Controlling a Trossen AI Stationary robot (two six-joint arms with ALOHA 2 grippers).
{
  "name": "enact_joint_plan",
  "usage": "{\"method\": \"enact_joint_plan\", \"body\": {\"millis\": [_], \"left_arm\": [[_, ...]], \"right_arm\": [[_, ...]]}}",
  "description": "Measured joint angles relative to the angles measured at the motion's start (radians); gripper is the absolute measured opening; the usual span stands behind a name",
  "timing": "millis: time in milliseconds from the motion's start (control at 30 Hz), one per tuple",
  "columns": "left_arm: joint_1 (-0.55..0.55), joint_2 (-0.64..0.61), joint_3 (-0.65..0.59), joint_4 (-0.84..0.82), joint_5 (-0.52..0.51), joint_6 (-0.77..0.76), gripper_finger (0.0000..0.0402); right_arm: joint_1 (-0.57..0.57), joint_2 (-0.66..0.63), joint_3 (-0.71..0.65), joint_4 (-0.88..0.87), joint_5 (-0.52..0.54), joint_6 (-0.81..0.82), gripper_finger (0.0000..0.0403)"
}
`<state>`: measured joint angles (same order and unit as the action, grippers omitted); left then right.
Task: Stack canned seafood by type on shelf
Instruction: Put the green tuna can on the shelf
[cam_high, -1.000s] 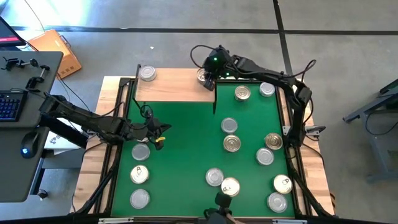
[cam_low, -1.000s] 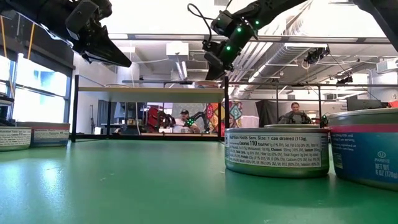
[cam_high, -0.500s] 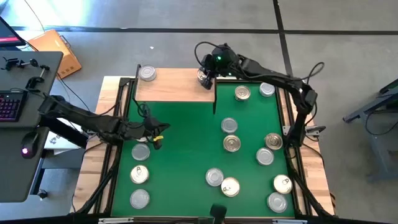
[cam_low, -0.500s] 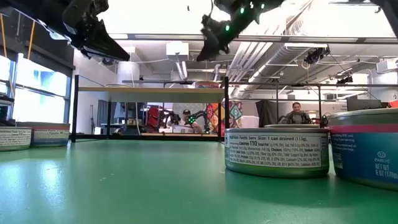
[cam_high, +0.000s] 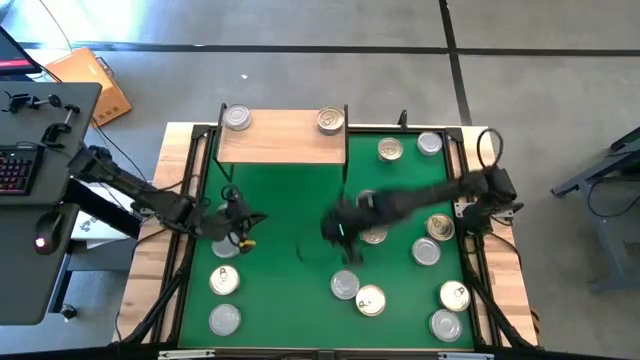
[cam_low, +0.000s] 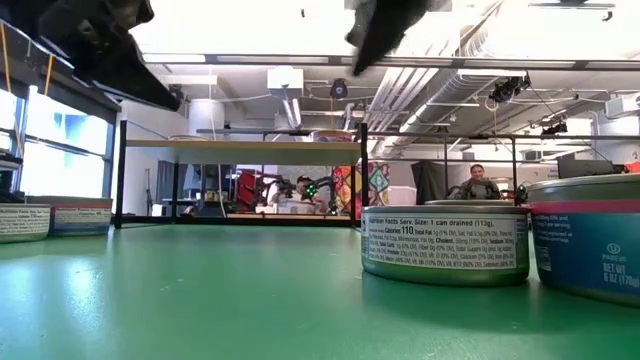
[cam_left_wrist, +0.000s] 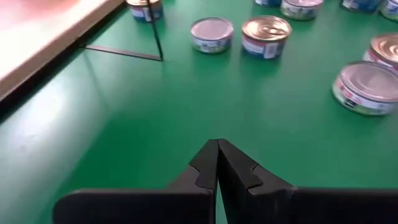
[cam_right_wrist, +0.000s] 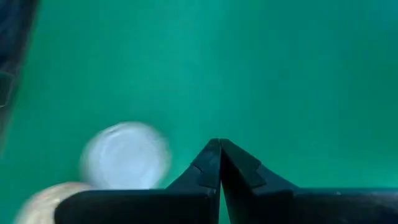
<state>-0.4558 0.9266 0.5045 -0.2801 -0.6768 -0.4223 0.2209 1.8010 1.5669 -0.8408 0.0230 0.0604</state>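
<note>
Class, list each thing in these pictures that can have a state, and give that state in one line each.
Left end effector: shut, empty, above the mat's left side.
Right end effector: shut, empty, over the mat's middle.
Shelf: one can at each back corner.
Silver can: upright, on shelf.
Gold can: upright, on shelf.
Mat cans: upright, unstacked.

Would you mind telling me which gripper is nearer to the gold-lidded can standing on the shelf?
Right. The right gripper is over the mat's middle, below the gold-lidded can in the high view. The left gripper sits farther off, toward the mat's left side.
</note>
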Motion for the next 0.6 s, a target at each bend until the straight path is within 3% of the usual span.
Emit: {"method": "enact_joint_plan", "body": {"millis": [133, 300, 467, 600], "left_arm": [[-0.078, 0.075, -0.001, 0.058, -0.048, -0.06, 0.0], [-0.121, 0.19, -0.001, 0.221, -0.066, -0.065, 0.0], [-0.138, 0.295, 0.0, 0.412, -0.065, -0.045, 0.0], [-0.142, 0.335, 0.0, 0.525, -0.059, -0.024, 0.0]], "right_arm": [[0.116, -0.022, -0.186, 0.173, 0.054, 0.234, 0.0], [0.218, -0.004, -0.372, 0.509, -0.107, 0.378, 0.0], [0.226, 0.014, -0.447, 0.578, 0.065, 0.406, 0.0], [0.173, 0.052, -0.45, 0.644, 0.095, 0.365, 0.0]]}}
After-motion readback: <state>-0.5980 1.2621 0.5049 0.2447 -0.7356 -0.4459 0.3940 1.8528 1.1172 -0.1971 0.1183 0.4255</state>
